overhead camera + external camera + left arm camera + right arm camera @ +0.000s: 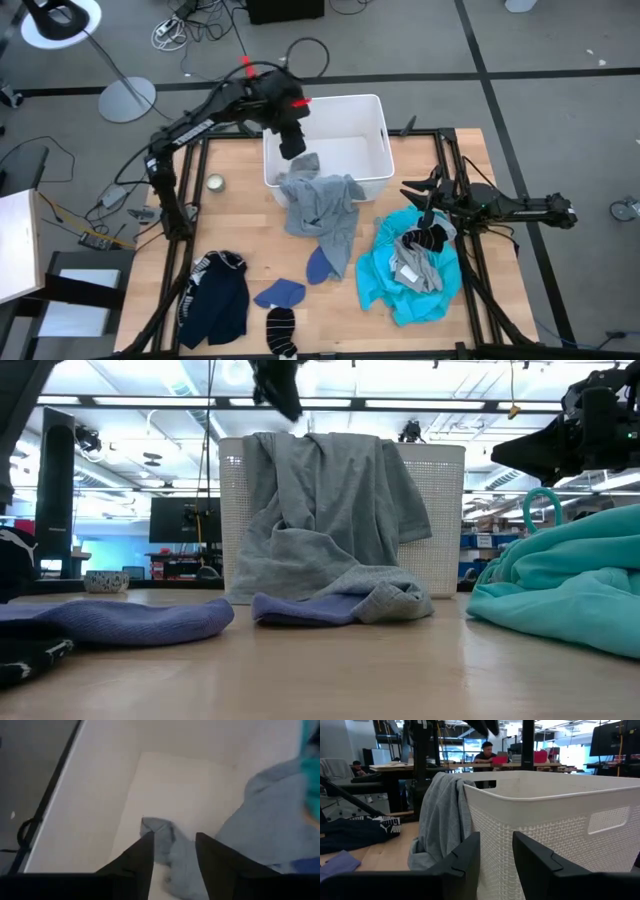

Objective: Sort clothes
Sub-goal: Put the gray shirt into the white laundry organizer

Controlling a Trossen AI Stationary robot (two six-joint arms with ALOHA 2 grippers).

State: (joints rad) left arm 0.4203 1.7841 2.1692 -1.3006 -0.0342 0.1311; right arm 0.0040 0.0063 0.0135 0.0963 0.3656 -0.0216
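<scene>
Left gripper: I see my left gripper [294, 146] hanging above the near-left corner of the white bin [375, 110]; its fingers [142, 857] are spread with nothing between them.
Right gripper: my right gripper [420, 195] waits low over the right side of the table, just beyond the turquoise shirt [400, 285], fingers [465, 857] parted and empty, pointing at the bin wall.
Grey shirt: the grey shirt [322, 212] is draped over the bin's front rim, a small fold inside the bin, most of it spilling down the front wall onto the table [235, 215].
Bin edges: the bin's far rim is bare; most of the front rim is covered by cloth.
Turquoise pile: the turquoise shirt lies right of the grey one, with grey and black-and-white pieces [422, 250] heaped on top.
Small blue pieces: one [320, 265] touches the grey shirt's hem, another [280, 293] lies nearer the front edge.
Striped sock: striped sock [281, 332] at the front edge, just below the second blue piece.
Navy shirt: the navy striped shirt [218, 295] sits at front left.
Open room: bare wood between the bin and the navy shirt, apart from a small round tin [214, 182].
Room: desks, screens and seated people [487, 752] show beyond the table.
</scene>
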